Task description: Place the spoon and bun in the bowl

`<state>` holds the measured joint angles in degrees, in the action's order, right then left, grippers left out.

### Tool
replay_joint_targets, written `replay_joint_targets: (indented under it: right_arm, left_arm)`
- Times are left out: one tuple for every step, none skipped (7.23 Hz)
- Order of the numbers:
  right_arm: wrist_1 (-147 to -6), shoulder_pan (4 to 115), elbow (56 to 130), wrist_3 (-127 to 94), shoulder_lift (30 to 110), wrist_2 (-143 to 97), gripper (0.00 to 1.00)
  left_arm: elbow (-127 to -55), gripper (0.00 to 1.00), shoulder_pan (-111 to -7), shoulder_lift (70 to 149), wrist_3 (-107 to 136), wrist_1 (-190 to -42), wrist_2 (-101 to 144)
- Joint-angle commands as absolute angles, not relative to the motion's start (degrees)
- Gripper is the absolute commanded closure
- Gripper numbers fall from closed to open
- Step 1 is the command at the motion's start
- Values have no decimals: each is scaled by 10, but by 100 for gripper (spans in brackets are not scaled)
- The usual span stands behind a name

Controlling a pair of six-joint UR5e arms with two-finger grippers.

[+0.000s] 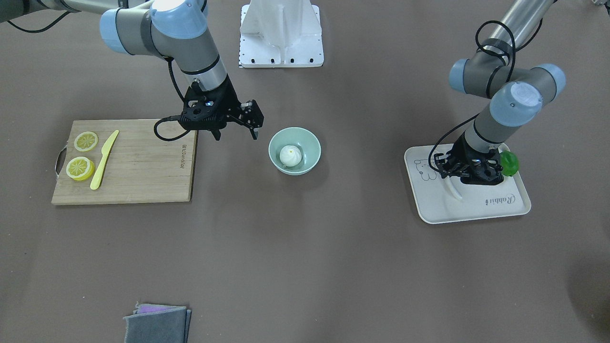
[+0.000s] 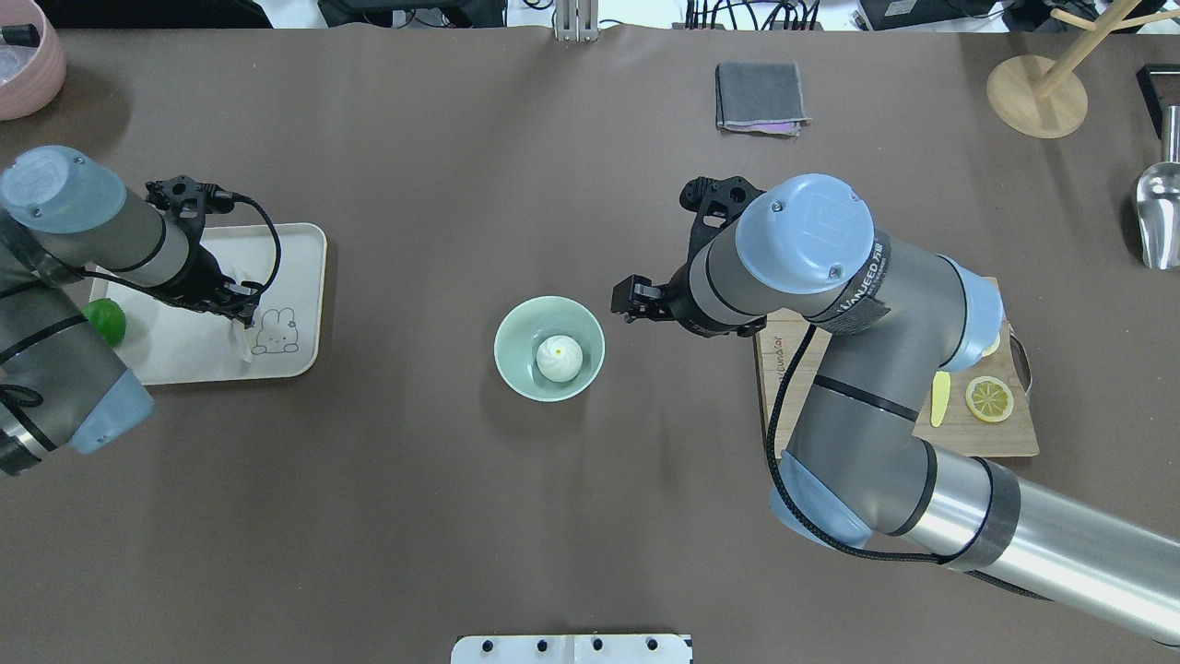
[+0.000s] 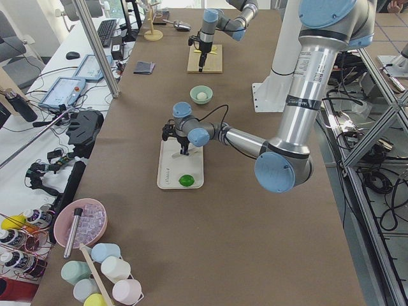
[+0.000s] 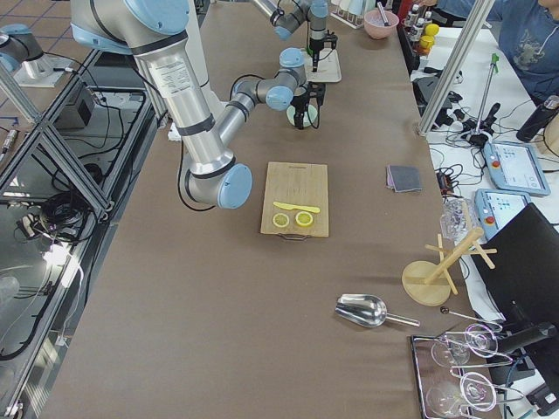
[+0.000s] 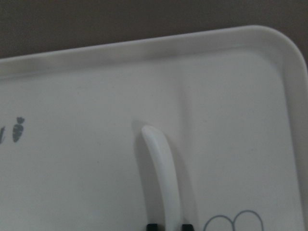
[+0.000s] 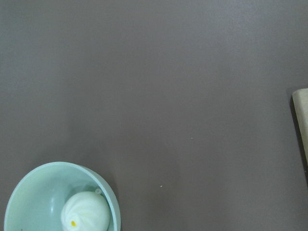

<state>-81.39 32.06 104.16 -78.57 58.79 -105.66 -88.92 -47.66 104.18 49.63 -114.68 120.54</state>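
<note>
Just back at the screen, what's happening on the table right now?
The bun sits in the bowl already. The right gripper hangs open and empty beside the bowl. The left gripper is down on the tray, straddling the handle of the spoon, which lies flat there. I cannot tell whether the grip is closed.

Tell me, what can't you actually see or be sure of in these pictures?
- Scoop of the spoon: cut off by the left wrist view's bottom edge; covered by the left gripper in the front-facing view.
- Its grip: only fingertips show beside the handle; contact unclear.
- One lemon slice: mostly under the right arm overhead.
</note>
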Motion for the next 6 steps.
replay_joint_targets:
  right_arm:
    - [-814,325,1041,-786,588,-1058,0]
    - [-814,337,1045,-785,589,-1067,0]
    - [-814,352,1046,-777,598,-1077,0]
    - [-814,376,1066,-733,625,-1099,0]
    - [-814,406,1092,-689,671,-1132,0]
    - [-814,439,1104,-639,704,-1162,0]
  left_arm:
    - [-916,100,-478,1060,502,-1141,1208]
    - [-925,100,-477,1092,515,-1140,1210]
    - [-925,100,-465,1135,568,-1139,1209]
    - [-924,100,-430,1170,608,-1137,1203]
    - [-918,100,-398,1207,646,-1136,1190]
    - [-912,100,-361,1235,663,-1136,1150]
